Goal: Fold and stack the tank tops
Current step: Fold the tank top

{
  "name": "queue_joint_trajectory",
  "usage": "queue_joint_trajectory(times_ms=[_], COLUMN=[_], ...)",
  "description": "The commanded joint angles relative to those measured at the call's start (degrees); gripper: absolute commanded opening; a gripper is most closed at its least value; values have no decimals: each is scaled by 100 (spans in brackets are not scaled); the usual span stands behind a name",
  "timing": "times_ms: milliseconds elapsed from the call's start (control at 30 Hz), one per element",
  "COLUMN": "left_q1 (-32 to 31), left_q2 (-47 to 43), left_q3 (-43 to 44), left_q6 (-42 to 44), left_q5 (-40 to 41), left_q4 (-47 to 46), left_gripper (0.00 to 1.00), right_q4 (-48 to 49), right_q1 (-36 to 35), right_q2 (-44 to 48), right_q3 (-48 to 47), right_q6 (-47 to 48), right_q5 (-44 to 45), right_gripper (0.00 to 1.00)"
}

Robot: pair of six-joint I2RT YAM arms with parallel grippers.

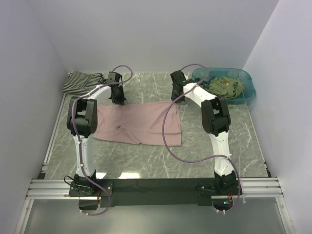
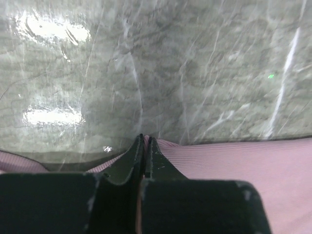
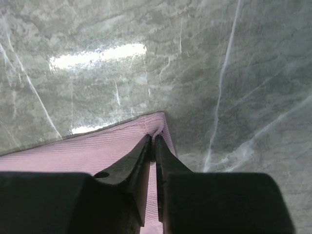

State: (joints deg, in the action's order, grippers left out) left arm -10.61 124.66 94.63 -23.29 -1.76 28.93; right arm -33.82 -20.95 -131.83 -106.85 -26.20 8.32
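At the far side of the surface (image 1: 209, 146), left fingers (image 2: 129, 163) and right fingers (image 3: 134, 161) sit clamped on the far edge of the pink top (image 1: 141, 124), spread flat; lifting both ends level and together should fold it square.

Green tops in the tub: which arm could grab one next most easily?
Probably the right. The right gripper is nearest the basin holding the green tops; the left gripper is farther off. Both now pinch the pink top.
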Motion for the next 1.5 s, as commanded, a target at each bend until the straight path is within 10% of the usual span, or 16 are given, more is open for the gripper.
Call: queue_joint_trajectory(times_ms=[0, 433, 1467], left_q1=[-2, -2, -538], left_q2=[-546, -1937, -3642], left_q3=[-470, -2062, -4796], left_q6=[-289, -818, -2935], left_q5=[-52, -26, 1626], left_q4=[-870, -3190, -2822], left_gripper=[1, 3, 11], right_q4=[366, 1431, 2099], right_q1=[65, 74, -735], right_q2=[297, 1739, 3726], right_q3=[180, 1561, 4918], right_q6=[-114, -254, -1063], right_q5=[232, 346, 294], right_gripper=[12, 0, 0])
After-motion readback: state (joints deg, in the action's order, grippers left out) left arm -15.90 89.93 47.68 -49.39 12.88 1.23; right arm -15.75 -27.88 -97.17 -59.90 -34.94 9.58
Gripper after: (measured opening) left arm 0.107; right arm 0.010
